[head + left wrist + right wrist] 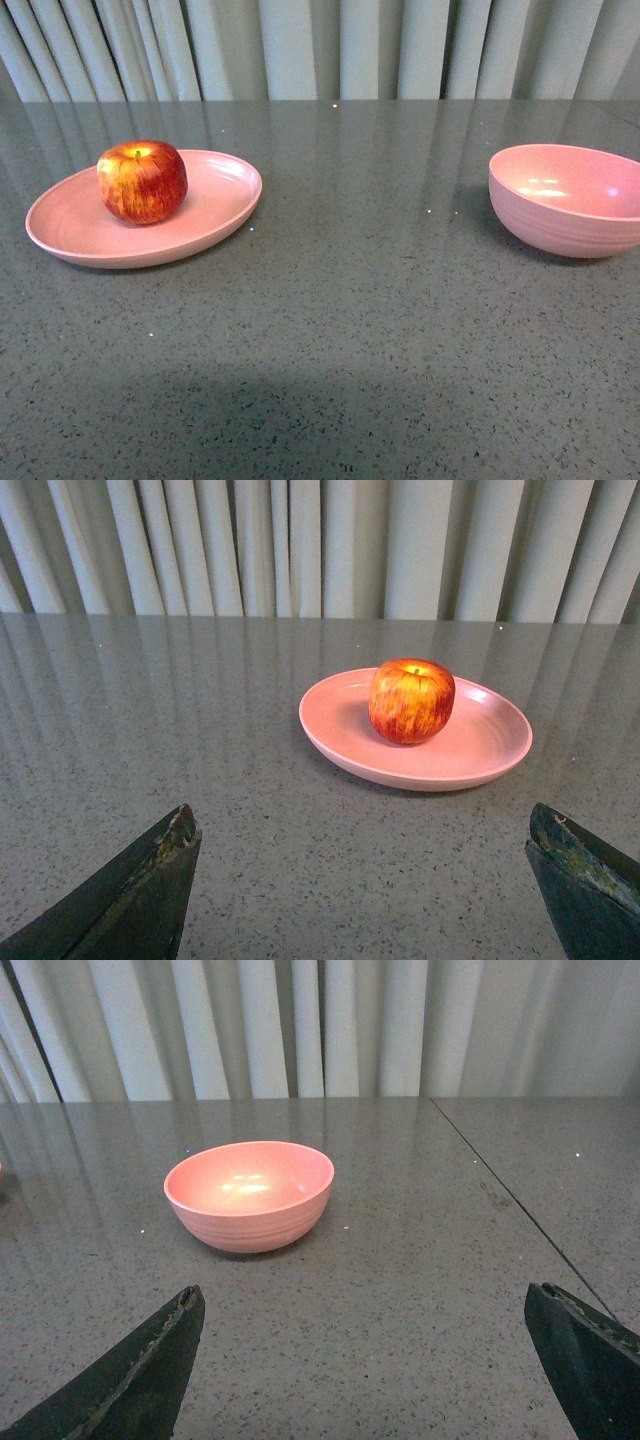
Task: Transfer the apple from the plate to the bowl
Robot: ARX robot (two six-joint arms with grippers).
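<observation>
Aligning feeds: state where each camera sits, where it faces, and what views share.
Front view: on the robot's body, facing across the table to the curtain; apple on plate left, bowl right; no arm shows.
Left wrist view: on the left wrist, facing apple and plate; open left gripper shows.
Right wrist view: on the right wrist, facing the bowl; open right gripper shows.
Front and left wrist share apple and plate.

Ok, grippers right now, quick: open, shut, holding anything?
Left gripper: open, holding nothing.
Right gripper: open, holding nothing.
</observation>
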